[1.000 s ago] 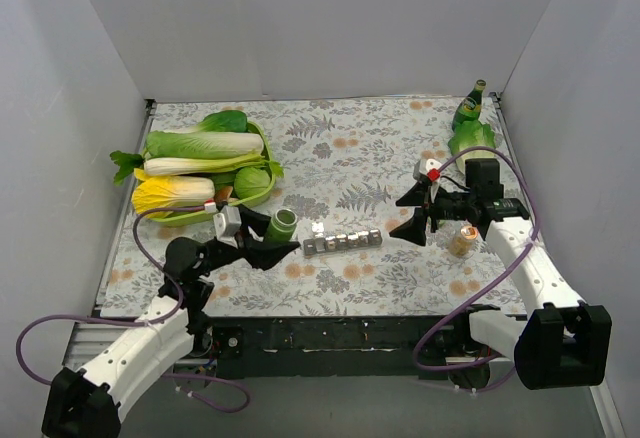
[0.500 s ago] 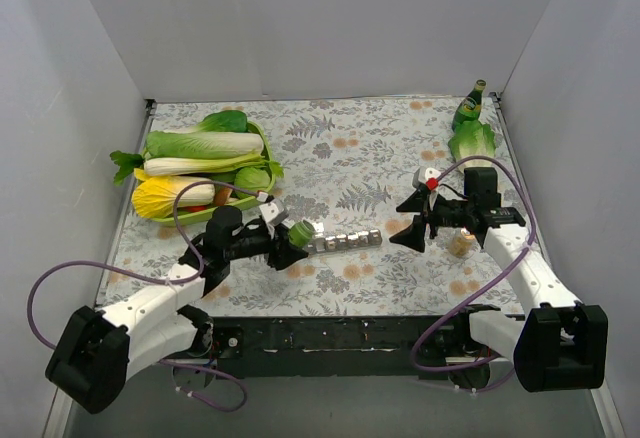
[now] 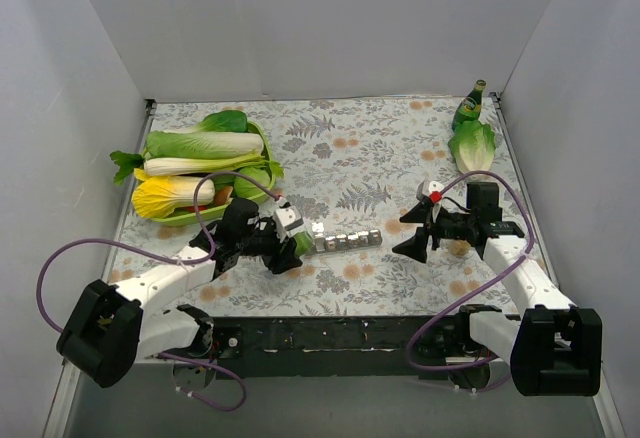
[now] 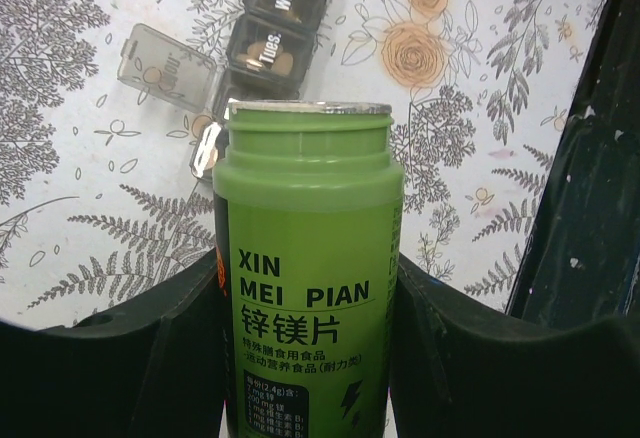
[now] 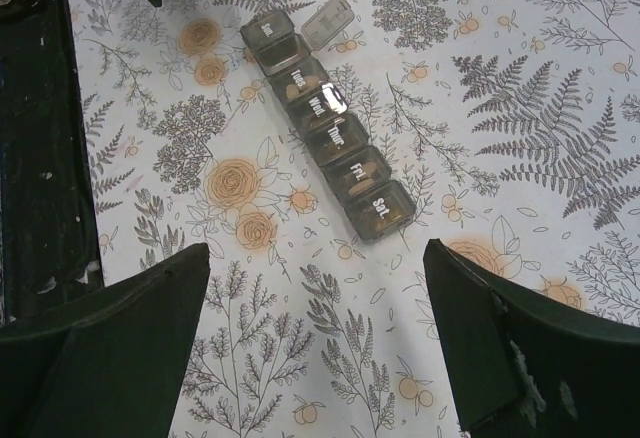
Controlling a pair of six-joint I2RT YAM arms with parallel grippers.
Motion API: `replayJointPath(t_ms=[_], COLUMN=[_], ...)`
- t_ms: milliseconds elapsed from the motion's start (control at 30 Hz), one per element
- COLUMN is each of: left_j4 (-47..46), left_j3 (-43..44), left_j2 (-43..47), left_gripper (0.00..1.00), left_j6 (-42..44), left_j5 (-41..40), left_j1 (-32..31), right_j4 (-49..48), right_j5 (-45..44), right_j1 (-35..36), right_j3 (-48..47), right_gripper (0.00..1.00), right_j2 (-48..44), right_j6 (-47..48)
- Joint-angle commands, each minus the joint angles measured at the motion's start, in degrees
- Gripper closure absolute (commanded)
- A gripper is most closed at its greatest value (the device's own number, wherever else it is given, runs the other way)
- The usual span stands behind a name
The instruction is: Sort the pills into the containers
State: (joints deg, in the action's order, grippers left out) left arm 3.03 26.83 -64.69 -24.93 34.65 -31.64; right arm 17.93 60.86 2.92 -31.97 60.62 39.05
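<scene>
The containers are a grey strip of day-marked compartments point(image 3: 343, 242) in mid-table, also seen in the left wrist view point(image 4: 272, 18) and the right wrist view point(image 5: 330, 128). One lid point(image 4: 165, 53) at its left end stands open. Tan pills point(image 4: 276, 59) lie in the "Tues." compartment. My left gripper point(image 3: 294, 244) is shut on a green, uncapped pill bottle point(image 4: 305, 258), tilted with its mouth at the strip's left end. My right gripper point(image 3: 413, 232) is open and hangs right of the strip with nothing between its fingers point(image 5: 110, 338).
A small amber bottle point(image 3: 460, 248) stands by my right arm. A tall green glass bottle point(image 3: 468, 106) and a leafy green point(image 3: 472, 144) sit at the back right. A green tray point(image 3: 262, 138) of cabbages and greens fills the back left.
My left arm lowered the green bottle to the strip's left end. My right gripper drifted slightly nearer and stayed open.
</scene>
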Motion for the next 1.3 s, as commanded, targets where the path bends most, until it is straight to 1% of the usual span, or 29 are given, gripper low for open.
replayJointPath(t_ms=[0, 267, 633, 900, 1100, 1267], left_j4=[4.62, 7.60, 10.33, 14.72, 17.10, 20.61], left_j3=[2.88, 5.16, 9.20, 12.80, 14.48, 17.72], left_j2=[-0.09, -4.56, -10.63, -13.80, -15.47, -17.66], left_gripper=[1.00, 1.00, 1.00, 1.00, 1.00, 1.00], left_j6=[6.46, 12.44, 16.31, 19.83, 20.80, 21.67], left_j5=[-0.29, 0.15, -0.55, -2.57, -3.45, -5.03], left_j1=[-0.70, -1.06, -2.64, -2.99, -2.90, -2.99], right_j4=[-1.85, 1.13, 2.89, 3.77, 4.56, 5.00], right_j5=[3.30, 3.56, 2.25, 1.81, 1.28, 1.19], right_j1=[-0.81, -0.90, -0.90, -0.98, -0.90, -0.90], right_j3=[0.15, -0.11, -0.82, -1.26, -1.34, -1.52], right_gripper=[0.05, 0.05, 0.06, 0.06, 0.06, 0.06], right_j2=[-0.06, -0.59, -1.03, -1.21, -1.65, -1.91], right_j6=[2.35, 6.21, 8.15, 8.76, 9.73, 10.17])
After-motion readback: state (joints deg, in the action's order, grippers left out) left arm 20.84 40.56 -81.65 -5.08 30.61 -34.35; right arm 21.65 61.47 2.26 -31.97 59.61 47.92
